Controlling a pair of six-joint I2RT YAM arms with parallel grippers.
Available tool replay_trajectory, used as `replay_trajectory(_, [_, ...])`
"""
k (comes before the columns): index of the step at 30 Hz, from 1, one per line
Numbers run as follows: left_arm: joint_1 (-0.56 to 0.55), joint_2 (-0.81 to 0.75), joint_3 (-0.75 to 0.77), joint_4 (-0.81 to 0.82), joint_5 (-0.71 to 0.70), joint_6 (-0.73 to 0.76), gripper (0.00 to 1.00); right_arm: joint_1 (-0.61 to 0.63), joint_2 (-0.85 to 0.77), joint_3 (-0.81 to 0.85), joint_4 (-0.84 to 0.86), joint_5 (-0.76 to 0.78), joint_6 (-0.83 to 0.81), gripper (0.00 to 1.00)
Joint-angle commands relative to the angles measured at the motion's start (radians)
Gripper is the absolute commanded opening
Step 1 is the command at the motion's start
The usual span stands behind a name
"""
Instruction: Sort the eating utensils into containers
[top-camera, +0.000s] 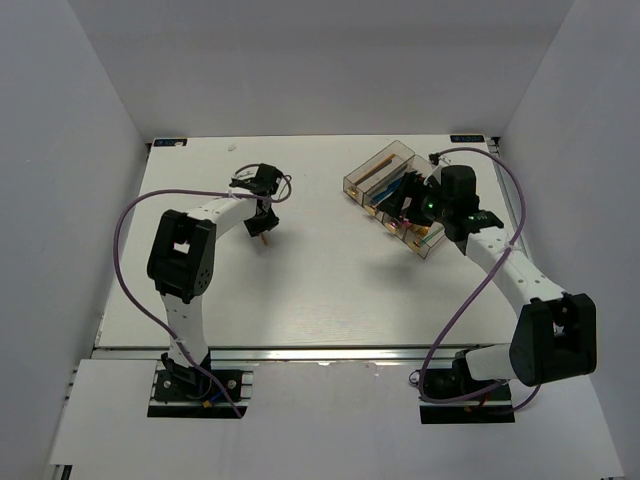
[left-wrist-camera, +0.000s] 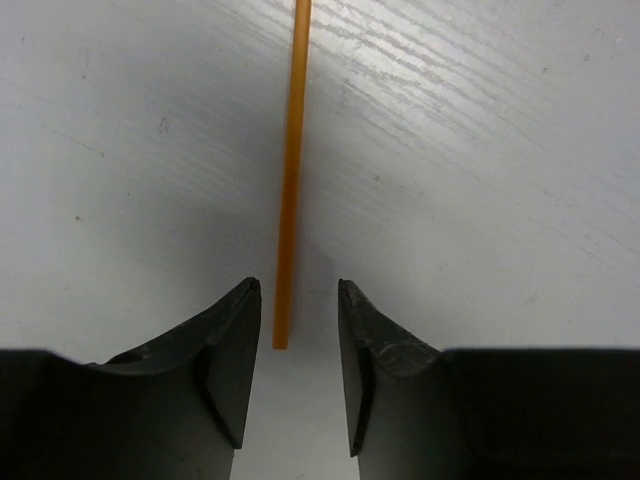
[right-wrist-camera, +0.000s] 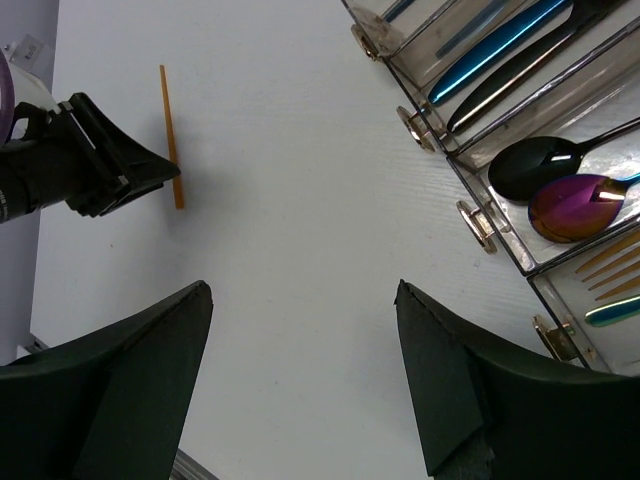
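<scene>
**Sorting step: pickup of the last loose utensil.** Left of the scene, a single orange chopstick (left-wrist-camera: 288, 170) lies flat on the white bench (top-camera: 330, 290), well apart from the containers (top-camera: 392, 150). My left jaws stand over its near end at a middling gap. One tip is on each side of the stick, and a sliver of bench shows between stick and tip on both sides, so nothing is gripped. The stick sits nearer the left tip than the right.

I judge the step in hand to be the grasp of this chopstick. The next move calls for bringing the tips together squarely on so thin a shaft. It then needs a lift clear of the bench and a carry to the right, to the compartment that holds its like.

The chopstick is slim, straight, square-cut at the end and evenly orange. Held only at its end, it will probably tip.

Right of centre, my right jaws hang wide and empty above bare bench, just beside the containers. Farthest right, the clear compartments are already stocked:
- a blue handle (right-wrist-camera: 500, 48) and a black piece (right-wrist-camera: 520, 82) lie in one;
- a black spoon (right-wrist-camera: 530, 165) and a purple spoon (right-wrist-camera: 575, 205) in the next;
- gold fork tines and a teal handle in the last.
</scene>
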Motion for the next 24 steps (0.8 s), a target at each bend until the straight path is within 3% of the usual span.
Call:
replay_trajectory(1, [-0.001,0.005,-0.028,0.005,-0.001,-0.009,0.44,-0.002,-0.025,-0.015,0.041,-0.041,0.002,0.79])
replay_trajectory(7, [-0.001,0.02,-0.043,0.0,0.005,-0.012,0.39,-0.002,-0.026,-0.024,0.055,-0.044,0.004,0.78])
replay_trajectory(13, [-0.001,0.031,-0.074,0.01,0.027,-0.009,0.26,0.0,-0.026,-0.032,0.065,-0.058,0.009,0.78])
replay_trajectory(18, [-0.001,0.011,-0.123,0.031,0.054,0.007,0.0,0.0,-0.026,-0.044,0.084,-0.085,0.013,0.77])
replay_trajectory(24, [-0.007,-0.143,-0.232,0.114,0.088,0.028,0.0,-0.002,-0.006,-0.061,0.153,-0.215,0.033,0.78])
